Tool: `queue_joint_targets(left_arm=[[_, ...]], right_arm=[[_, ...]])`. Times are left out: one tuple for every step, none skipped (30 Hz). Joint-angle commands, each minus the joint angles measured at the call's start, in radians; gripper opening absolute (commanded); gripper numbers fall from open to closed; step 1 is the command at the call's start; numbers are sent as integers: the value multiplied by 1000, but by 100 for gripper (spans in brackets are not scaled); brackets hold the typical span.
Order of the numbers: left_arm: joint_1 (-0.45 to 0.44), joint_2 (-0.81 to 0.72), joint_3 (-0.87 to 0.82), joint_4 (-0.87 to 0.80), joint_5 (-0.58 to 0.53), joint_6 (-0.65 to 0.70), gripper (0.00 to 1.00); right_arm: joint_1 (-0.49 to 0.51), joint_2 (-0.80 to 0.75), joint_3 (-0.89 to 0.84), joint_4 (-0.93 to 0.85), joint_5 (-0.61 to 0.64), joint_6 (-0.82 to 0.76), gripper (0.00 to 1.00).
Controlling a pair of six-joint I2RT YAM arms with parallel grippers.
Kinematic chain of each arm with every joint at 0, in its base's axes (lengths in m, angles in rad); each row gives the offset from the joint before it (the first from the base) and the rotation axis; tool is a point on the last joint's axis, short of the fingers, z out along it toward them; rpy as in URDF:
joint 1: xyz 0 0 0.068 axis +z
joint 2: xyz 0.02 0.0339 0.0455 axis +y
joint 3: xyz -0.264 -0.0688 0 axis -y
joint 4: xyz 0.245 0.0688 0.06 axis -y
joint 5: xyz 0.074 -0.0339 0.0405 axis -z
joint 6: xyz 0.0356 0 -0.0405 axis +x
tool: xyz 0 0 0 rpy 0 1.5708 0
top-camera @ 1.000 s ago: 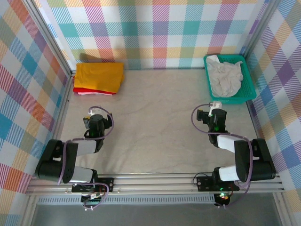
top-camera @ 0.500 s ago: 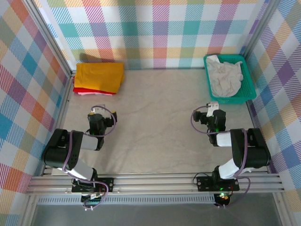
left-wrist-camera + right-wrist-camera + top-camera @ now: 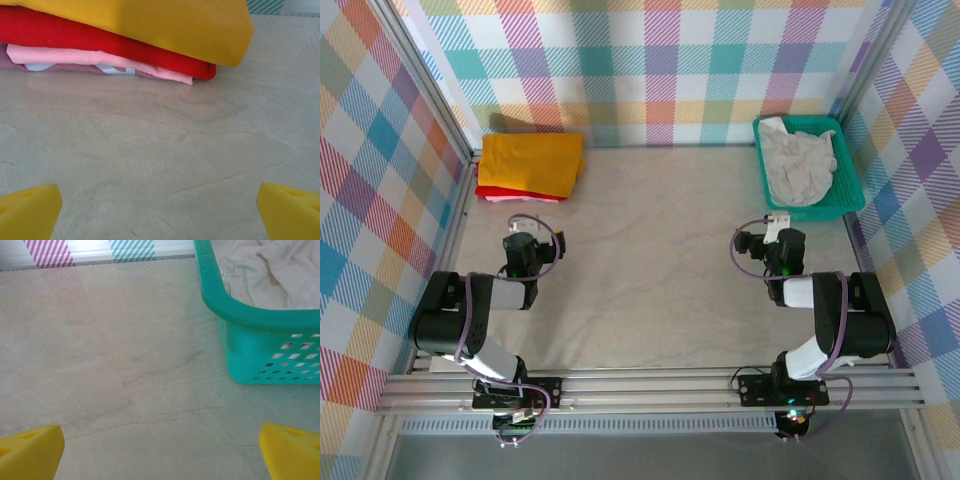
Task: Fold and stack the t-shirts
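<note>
A folded stack of t-shirts lies at the back left, a mustard-yellow one (image 3: 530, 163) on top of a red one (image 3: 510, 191). The left wrist view has the yellow shirt (image 3: 150, 20) over the red (image 3: 100, 42), with a pink layer (image 3: 90, 56) beneath. An off-white t-shirt (image 3: 800, 165) lies crumpled in the teal basket (image 3: 851, 200). My left gripper (image 3: 523, 240) stands open over bare table, short of the stack, its yellow fingertips (image 3: 30, 210) wide apart. My right gripper (image 3: 782, 240) is open too, just in front of the basket (image 3: 260, 340).
Plaid walls close in the table on the left, back and right. The beige tabletop (image 3: 650, 250) stretches between the two arms. The basket's near wall (image 3: 280, 360) stands close to the right gripper's right side.
Both arms have drawn their elbows in. The left gripper has shifted a little toward the stack, the right one slightly toward the basket. Both stay open.
</note>
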Motion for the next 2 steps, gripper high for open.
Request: queue_joint_targets(left_arm=[[6, 4, 9, -6, 20, -7, 100], [6, 1, 1, 2, 19, -7, 100]], right_arm=[[-1, 8, 19, 5, -24, 4, 100], [0, 6, 16, 8, -24, 3, 100]])
